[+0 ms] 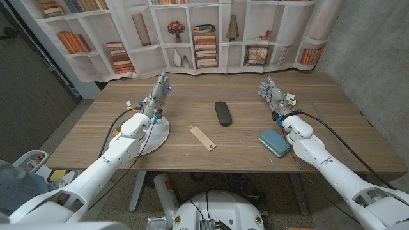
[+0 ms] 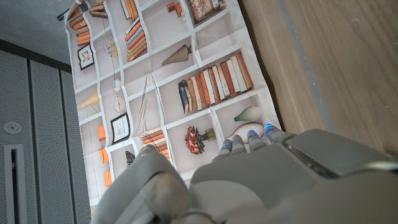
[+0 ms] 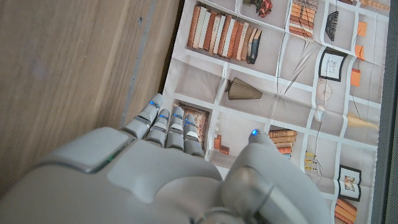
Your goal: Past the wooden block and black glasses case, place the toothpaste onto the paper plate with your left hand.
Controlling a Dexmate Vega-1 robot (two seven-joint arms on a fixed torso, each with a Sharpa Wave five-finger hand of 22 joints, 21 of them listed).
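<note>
The toothpaste cannot be made out anywhere on the table. One paper plate [image 1: 160, 135] lies left of centre, largely under the left arm. One wooden block [image 1: 202, 138] sits at centre, one black glasses case [image 1: 222, 113] just above it, and one teal pouch [image 1: 275, 142] at right. The left hand [image 1: 157, 94] and right hand [image 1: 273, 94] are both raised, fingers apart, holding nothing.

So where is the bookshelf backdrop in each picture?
Head view: backdrop across the top, behind the table.
Left wrist view: beyond the left hand, beside the table.
Right wrist view: beyond the right hand, beside the table.
Shared landmark: the red flowers on its shelves.
</note>
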